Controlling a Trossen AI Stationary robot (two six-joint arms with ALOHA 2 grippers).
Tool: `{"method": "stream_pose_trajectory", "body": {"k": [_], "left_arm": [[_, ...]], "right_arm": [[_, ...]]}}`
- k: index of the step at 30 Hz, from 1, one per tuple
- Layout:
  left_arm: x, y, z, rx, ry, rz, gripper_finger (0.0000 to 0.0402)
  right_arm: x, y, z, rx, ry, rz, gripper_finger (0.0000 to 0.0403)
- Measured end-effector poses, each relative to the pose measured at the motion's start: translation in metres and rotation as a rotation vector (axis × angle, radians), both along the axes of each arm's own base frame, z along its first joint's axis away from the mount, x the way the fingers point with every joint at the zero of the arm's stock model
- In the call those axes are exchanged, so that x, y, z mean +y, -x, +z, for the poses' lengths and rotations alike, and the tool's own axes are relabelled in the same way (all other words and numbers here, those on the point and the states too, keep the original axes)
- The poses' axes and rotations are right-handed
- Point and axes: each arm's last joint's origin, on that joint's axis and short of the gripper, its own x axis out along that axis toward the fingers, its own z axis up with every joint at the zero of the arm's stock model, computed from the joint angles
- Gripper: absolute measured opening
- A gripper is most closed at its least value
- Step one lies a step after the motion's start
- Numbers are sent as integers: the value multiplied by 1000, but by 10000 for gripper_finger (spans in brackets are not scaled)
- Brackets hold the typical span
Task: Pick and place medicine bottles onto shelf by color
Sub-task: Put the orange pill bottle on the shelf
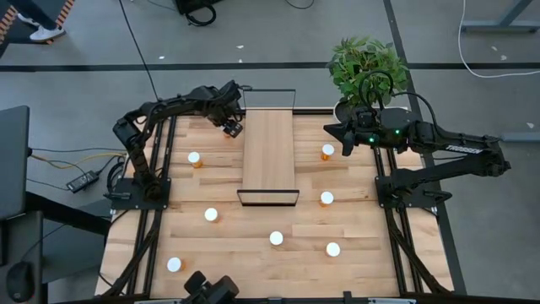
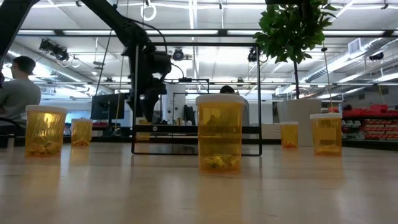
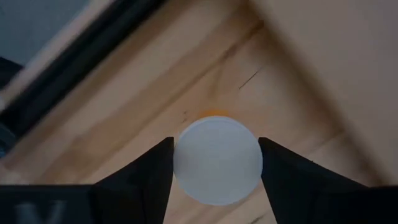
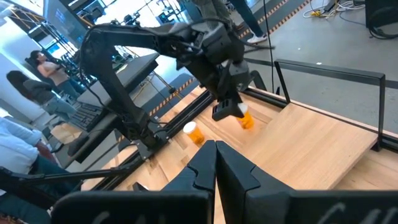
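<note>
Medicine bottle, white cap uppermost, orange body showing just past the cap's rim, sits between the two dark fingers of the left gripper. In the left wrist view the fingers press against both sides of the cap, so the gripper is partly closed around the bottle, gripping across its width so that it hangs upright. In the high view this bottle lies under the gripper at upper centre-left, just beside the left edge of the shelf; the right wrist view shows it orange below the gripper, apparently lifted clear of the desk, beside the pale board. This position suits a sideways carry onto the board, judged from the task.

The shelf runs top to bottom through the centre of the high view, with black frames at both ends, and no bottles are visible on it. Other bottles stand scattered on the desk: one at left centre, one lower left, one bottom left, one lower centre, one lower right, and two right of the shelf. Sorting therefore appears to be just beginning.

The right gripper waits at upper right, near the potted plant, fingers fully closed and empty, clear of the left arm's working space.
</note>
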Motion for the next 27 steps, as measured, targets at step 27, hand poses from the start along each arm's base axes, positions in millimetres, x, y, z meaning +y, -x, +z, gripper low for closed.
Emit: {"method": "stream_pose_trajectory", "body": {"k": [27], "left_arm": [[-50, -68, 97, -140, -48, -325, 227]], "right_arm": [[0, 0, -1, 8, -2, 0, 16]]}}
